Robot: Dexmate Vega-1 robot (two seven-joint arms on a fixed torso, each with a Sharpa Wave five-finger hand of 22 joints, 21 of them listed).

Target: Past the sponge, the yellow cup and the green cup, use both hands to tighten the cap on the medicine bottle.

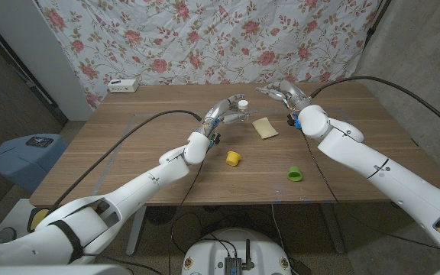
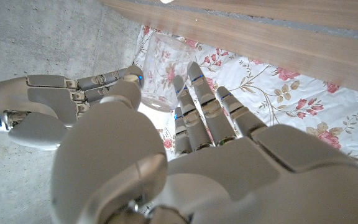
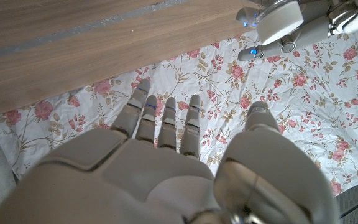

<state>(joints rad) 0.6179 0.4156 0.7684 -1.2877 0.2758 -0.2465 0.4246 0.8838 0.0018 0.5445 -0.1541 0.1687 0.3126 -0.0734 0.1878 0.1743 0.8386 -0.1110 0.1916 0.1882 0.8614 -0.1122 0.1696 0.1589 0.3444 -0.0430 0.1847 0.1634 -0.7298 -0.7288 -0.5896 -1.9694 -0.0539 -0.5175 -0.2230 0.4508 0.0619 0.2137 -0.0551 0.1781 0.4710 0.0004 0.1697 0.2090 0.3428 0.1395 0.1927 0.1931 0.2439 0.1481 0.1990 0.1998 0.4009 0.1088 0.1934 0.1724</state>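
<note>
Taking the sponge [image 1: 265,127] as the landmark, the nearest things to the robot lay on its near side: the green cup [image 1: 295,174] sat closest to the table's front edge, toward the robot's right of the sponge, and the yellow cup [image 1: 233,158] sat a little farther in, on the near side of the sponge and toward the robot's left. Both cups lay apart from each other and from the sponge on the wooden table [image 1: 128,153].

The sponge itself lay flat, a pale tan slab, about midway across the table.

Just to the robot's left of the sponge and slightly beyond it, the left hand [image 1: 226,112] held the medicine bottle [image 1: 241,108]; the bottle's white cap [image 1: 243,102] showed at the fingertips in the head view. In the left wrist view the fingers [image 2: 197,99] and thumb wrapped a clear container [image 2: 160,71], which was lifted against the floral backdrop.

Beyond the sponge and to the robot's right, the right hand [image 1: 285,93] hovered near the table's far edge, its fingertips close to the bottle. In the right wrist view its fingers [image 3: 166,121] were stretched out and spread, with nothing between them.

Farthest off, left of the sponge at the table's back edge, sat a small white box [image 1: 123,85] before the floral cloth [image 1: 205,38].
</note>
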